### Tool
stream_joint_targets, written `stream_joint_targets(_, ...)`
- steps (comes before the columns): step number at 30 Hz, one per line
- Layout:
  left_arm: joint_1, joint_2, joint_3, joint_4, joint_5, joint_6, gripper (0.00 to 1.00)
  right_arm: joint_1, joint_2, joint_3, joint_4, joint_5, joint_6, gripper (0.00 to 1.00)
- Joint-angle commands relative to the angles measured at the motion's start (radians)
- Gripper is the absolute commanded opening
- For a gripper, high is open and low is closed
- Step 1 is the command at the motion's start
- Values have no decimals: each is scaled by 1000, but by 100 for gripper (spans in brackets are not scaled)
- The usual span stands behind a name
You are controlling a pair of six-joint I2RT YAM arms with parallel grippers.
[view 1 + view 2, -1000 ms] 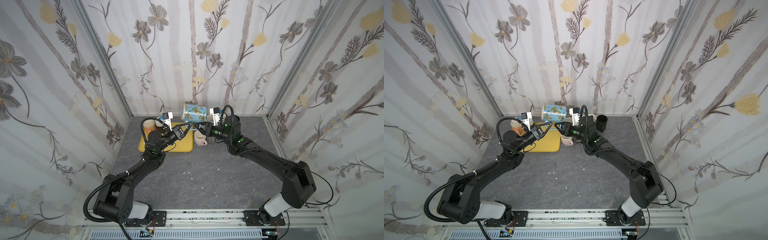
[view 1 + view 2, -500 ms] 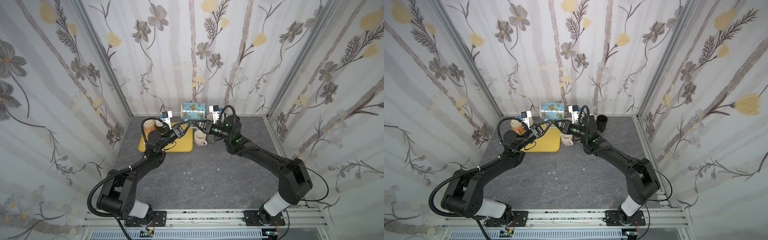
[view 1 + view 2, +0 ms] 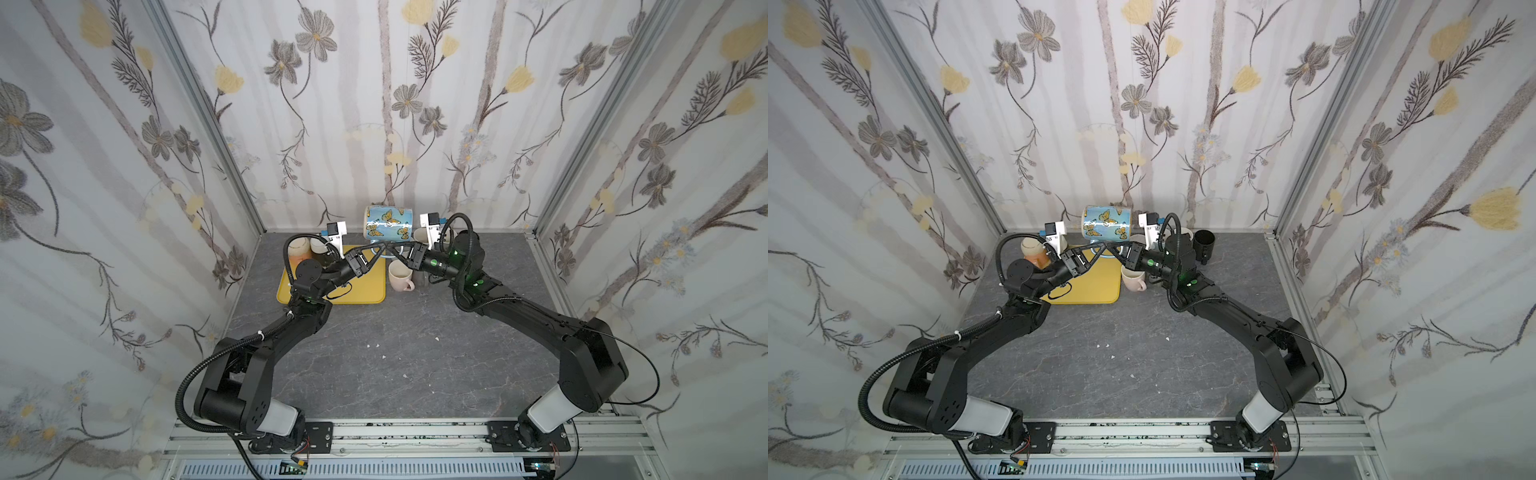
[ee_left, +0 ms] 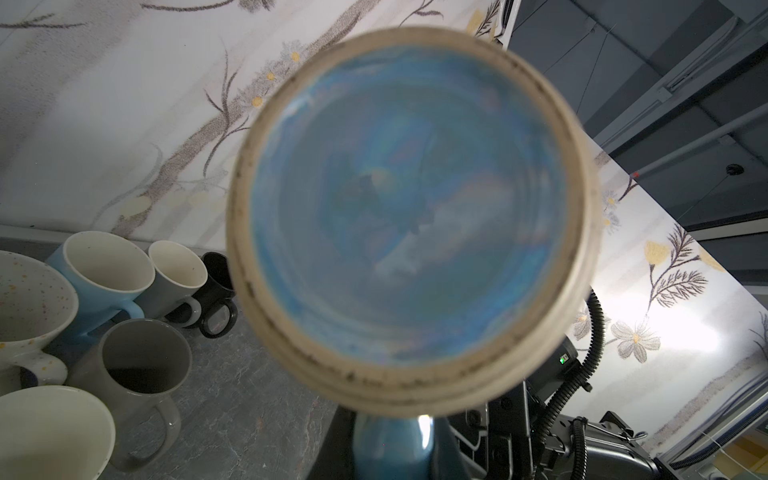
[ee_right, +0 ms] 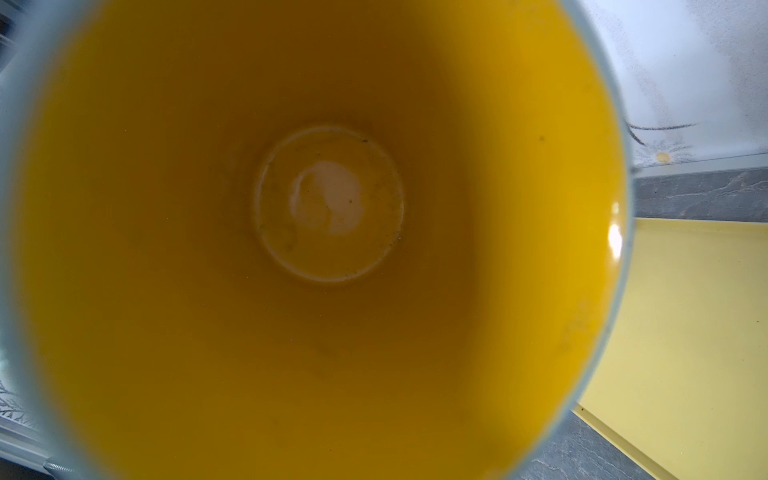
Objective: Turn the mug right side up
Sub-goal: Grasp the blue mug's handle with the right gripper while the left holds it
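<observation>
A blue mug [image 3: 388,224] with orange butterflies hangs in the air on its side at the back of the table, above the edge of the yellow tray [image 3: 357,286]; it shows in both top views. Its base [image 4: 411,208] faces the left wrist camera, its yellow inside [image 5: 328,203] the right one. My left gripper [image 3: 380,249] is shut on the blue handle [image 4: 390,444] under the mug. My right gripper [image 3: 397,252] meets it from the other side, its fingers closed on the handle too. The right wrist view hides its jaws.
A pink mug [image 3: 400,277] stands upright just right of the tray, under the right gripper. Several mugs [image 4: 104,270] stand along the back wall, a grey one [image 4: 145,365] nearer. A black mug [image 3: 1203,241] stands behind the right arm. Walls close in on three sides.
The mug has risen a little and turned further onto its side. My right gripper has moved in and closed on the handle. The left grip is unchanged.
</observation>
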Motion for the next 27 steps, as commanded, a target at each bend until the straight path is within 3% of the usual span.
stream_joint_targets(1,4,-8,11,52,24,-1,0,1,-27,0,99,-12,-36,0)
stream_joint_targets(5,11,-7,2,116,5,-50,0,1,-46,-25,130,4,-30,27)
stream_joint_targets(15,17,11,-11,235,-25,-139,0,1,-42,-39,208,-28,1,37)
stream_joint_targets(18,18,19,-11,256,-27,-157,0,0,-41,-44,217,-26,5,29)
stream_joint_targets(21,20,29,-10,263,-26,-169,0,-1,-34,-44,231,-28,14,8)
stream_joint_targets(23,20,41,-7,266,-19,-176,0,-1,-31,-45,241,-28,16,0)
stream_joint_targets(27,21,61,8,266,8,-193,0,-5,-18,-34,251,-21,21,0)
